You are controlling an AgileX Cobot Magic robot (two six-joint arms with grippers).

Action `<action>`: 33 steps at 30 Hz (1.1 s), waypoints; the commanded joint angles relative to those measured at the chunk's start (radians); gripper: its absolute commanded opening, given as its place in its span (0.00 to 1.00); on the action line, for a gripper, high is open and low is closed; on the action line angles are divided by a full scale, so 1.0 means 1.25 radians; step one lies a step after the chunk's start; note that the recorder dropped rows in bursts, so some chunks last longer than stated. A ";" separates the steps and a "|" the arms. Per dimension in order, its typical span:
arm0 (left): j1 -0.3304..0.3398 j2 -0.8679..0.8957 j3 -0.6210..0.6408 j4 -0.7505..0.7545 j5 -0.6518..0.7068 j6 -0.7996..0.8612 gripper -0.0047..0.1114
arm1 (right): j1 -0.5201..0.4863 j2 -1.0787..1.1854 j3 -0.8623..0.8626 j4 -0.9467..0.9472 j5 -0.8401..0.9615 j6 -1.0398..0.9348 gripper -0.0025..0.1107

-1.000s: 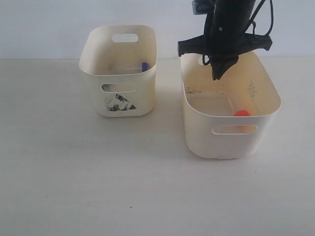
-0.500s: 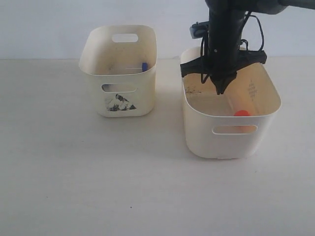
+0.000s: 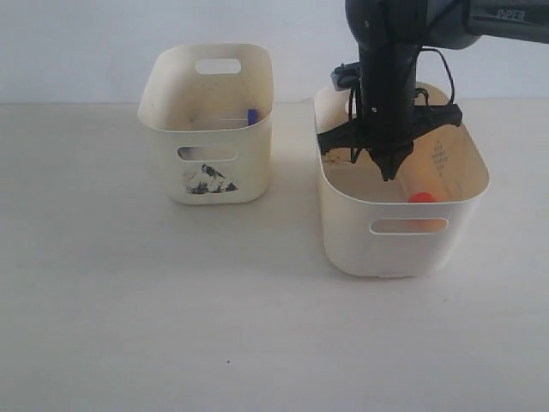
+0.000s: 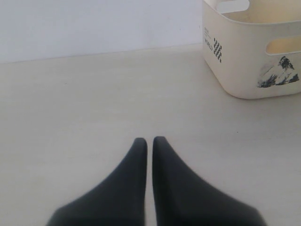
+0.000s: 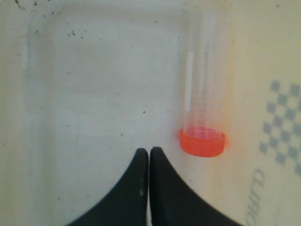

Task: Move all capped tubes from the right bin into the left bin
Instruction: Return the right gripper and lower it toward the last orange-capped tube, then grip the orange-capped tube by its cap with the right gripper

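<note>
Count: two cream bins, two capped tubes in view (one blue cap, one orange-red cap), and two grippers, one of which shows only in its own wrist view.

Left gripper (image 4: 149, 141): its two black fingers are nearly shut with only a narrow gap between them, and nothing is held. It hangs over the bare table (image 3: 129, 300), well apart from the left bin (image 4: 244, 70).

Left bin (image 3: 206, 129): this is the smaller bin. It stands upright on the table, with a black-and-white mountain sticker (image 3: 208, 180) on its front under the handle cut-out. The left wrist view shows a checkered label (image 4: 214, 47) on its side wall. One blue-capped tube (image 3: 251, 116) lies inside against the wall nearer the other bin. Its clear body is faint and only the cap reads clearly. Whether the bin holds anything more cannot be told.

Right bin (image 3: 403, 223): this is the larger bin, with a plain front. It stands just beside the left bin with a gap between them. The right wrist view shows dark specks (image 5: 70, 33) on its floor and a checkered print on an inner wall. One orange-capped tube (image 5: 202, 117) lies flat on the floor by that wall. In the exterior view its cap (image 3: 420, 198) shows just over the front rim.

Right gripper (image 3: 388, 172): it hangs on the black arm (image 3: 390, 69) and points straight down into the right bin's mouth. The jaws are closed tip to tip and hold nothing. In the wrist view the orange cap lies just beside the fingertips (image 5: 160, 160), not touching them. The arm hides part of the bin's back wall.
</note>
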 commanded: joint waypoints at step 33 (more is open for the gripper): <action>-0.001 0.000 -0.003 -0.009 -0.007 -0.008 0.08 | -0.003 0.067 -0.004 -0.118 0.000 0.016 0.64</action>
